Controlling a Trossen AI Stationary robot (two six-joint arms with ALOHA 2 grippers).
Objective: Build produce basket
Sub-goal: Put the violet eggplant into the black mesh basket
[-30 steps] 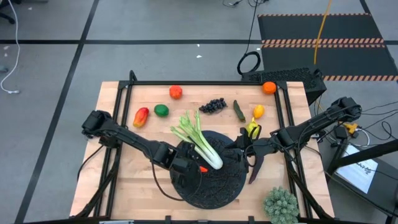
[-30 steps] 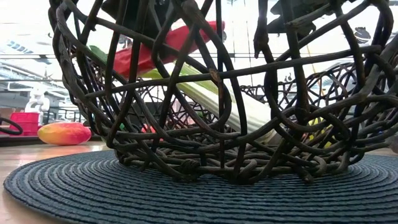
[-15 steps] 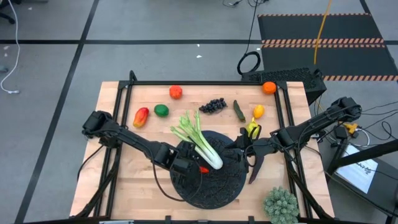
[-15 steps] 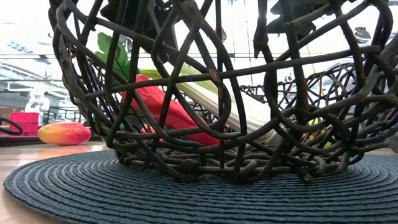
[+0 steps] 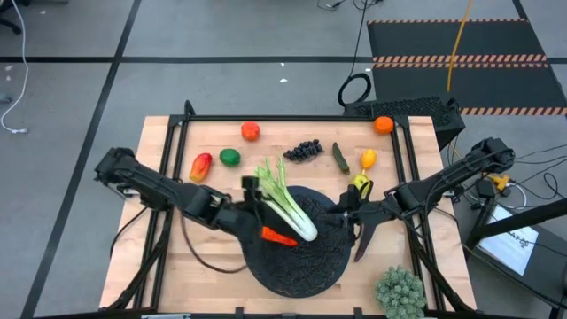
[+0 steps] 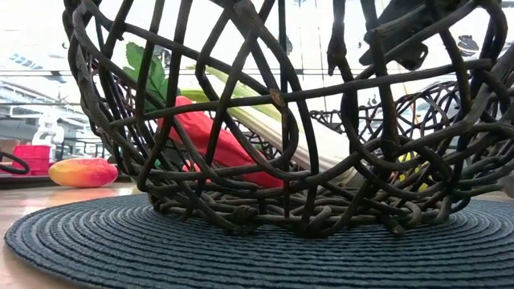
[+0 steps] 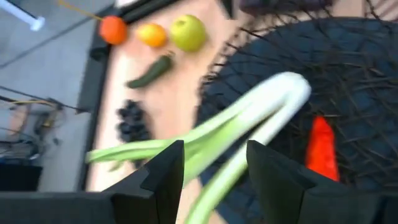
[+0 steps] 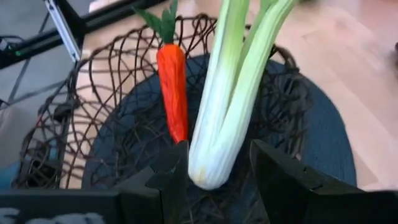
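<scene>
Wooden counter (image 5: 177, 257) on grey floor (image 5: 89, 53); basket (image 5: 306, 266) centred, both tools (image 5: 251, 184) (image 5: 347, 213) at 9 and 3 o'clock, fingers apart, empty.

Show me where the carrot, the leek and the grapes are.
carrot (image 8: 173, 93): right wrist view, middle of the orange body.
leek (image 5: 292, 211): high view, pale stalk, over the basket.
grapes (image 5: 306, 150): high view, centre of the dark bunch on the table.

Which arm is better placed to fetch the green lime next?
Left, probably. The left gripper is open, empty, at the black woven basket's left rim, nearer the round green lime. The right gripper is across the basket.
</scene>
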